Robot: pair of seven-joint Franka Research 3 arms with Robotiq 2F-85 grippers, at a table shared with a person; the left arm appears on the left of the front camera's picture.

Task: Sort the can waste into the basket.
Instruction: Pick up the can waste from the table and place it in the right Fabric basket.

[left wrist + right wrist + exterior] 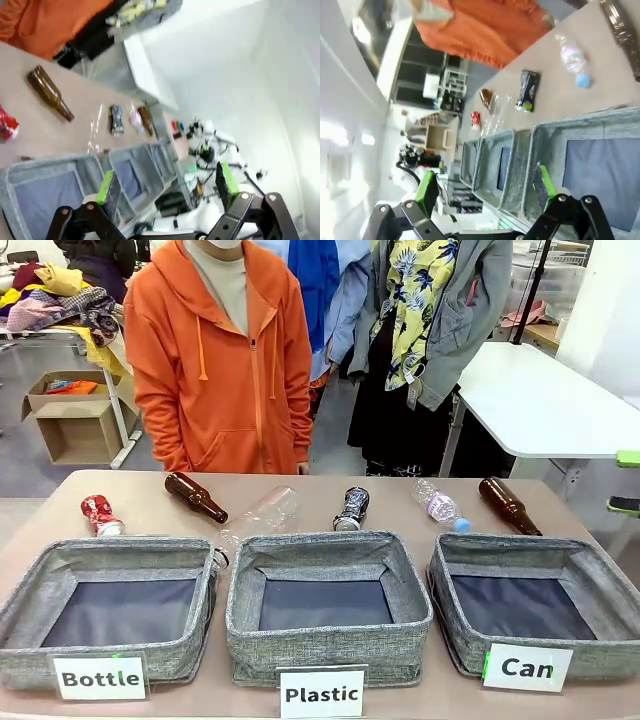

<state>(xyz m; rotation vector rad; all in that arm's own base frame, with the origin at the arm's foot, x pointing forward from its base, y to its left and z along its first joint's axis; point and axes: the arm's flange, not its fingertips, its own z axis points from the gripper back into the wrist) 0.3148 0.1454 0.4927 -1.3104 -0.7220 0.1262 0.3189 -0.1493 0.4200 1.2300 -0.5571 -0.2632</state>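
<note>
Beige tabletop [400, 495] carries three grey baskets in a row along its near edge, and a person in an orange hoodie [220, 360] stands at twelve o'clock. The basket [520, 546] labelled "Can" sits at four o'clock. The red can [100, 514] lies at ten o'clock and the black-and-silver can [351, 508] near twelve, with a brown bottle [196, 497] between them. The left gripper [167, 184] and the right gripper [486, 184] hang off to the sides of the baskets, jaws spread wide, holding and touching nothing.

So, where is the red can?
In the front view, the red can lies on the left, just beyond the Bottle basket, left of a brown bottle.
</note>
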